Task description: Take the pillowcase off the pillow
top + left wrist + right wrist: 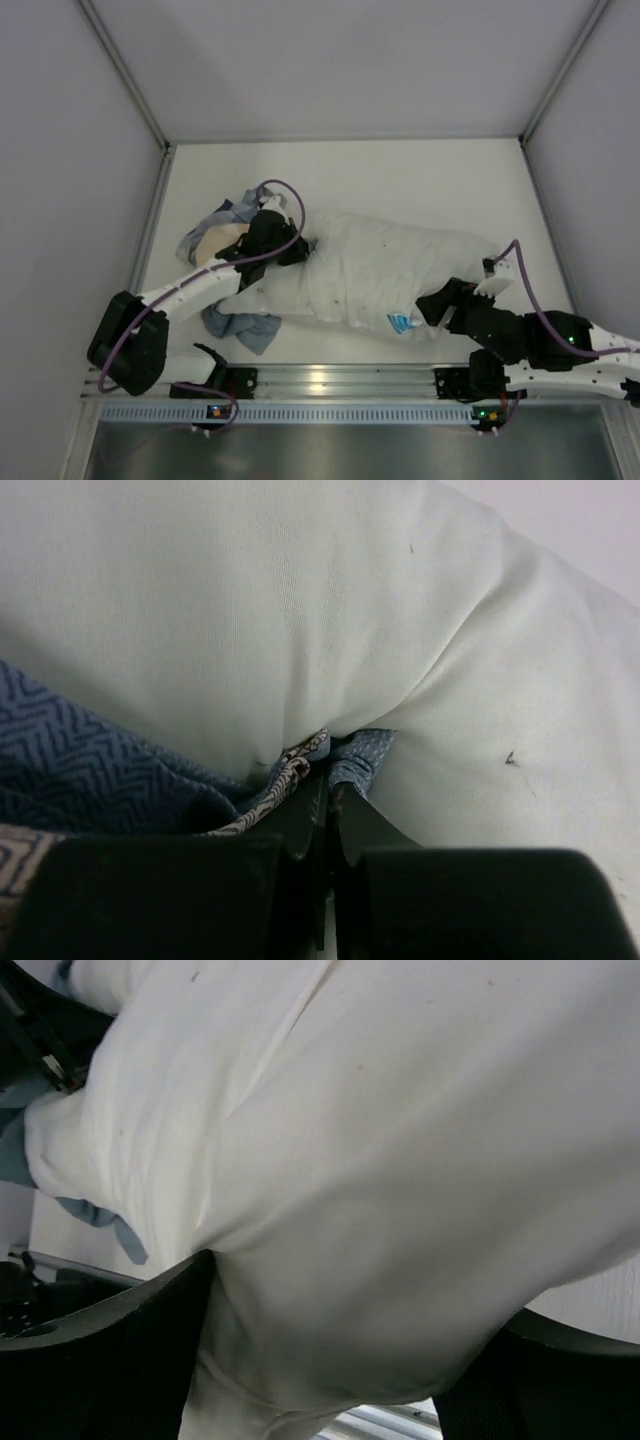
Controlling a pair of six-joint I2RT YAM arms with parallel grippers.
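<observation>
The white pillow (385, 268) lies across the middle of the table, its small blue label (403, 322) at the near right end. The striped blue-grey pillowcase (213, 228) is bunched round its left end, with a fold (246, 330) at the near left. My left gripper (292, 248) is shut on a pinch of pillowcase edge against the pillow. In the left wrist view the gripper (330, 792) nips patterned cloth (300, 770) under the pillow (300, 610). My right gripper (437, 300) is open round the pillow's near right end. In the right wrist view the pillow (380, 1160) bulges between the wide-set jaws of the gripper (330, 1360).
The table (400, 175) is white, with grey walls on the left, back and right. A metal rail (330, 380) with both arm bases runs along the near edge. The left arm's purple cable (285, 195) loops over the pillowcase.
</observation>
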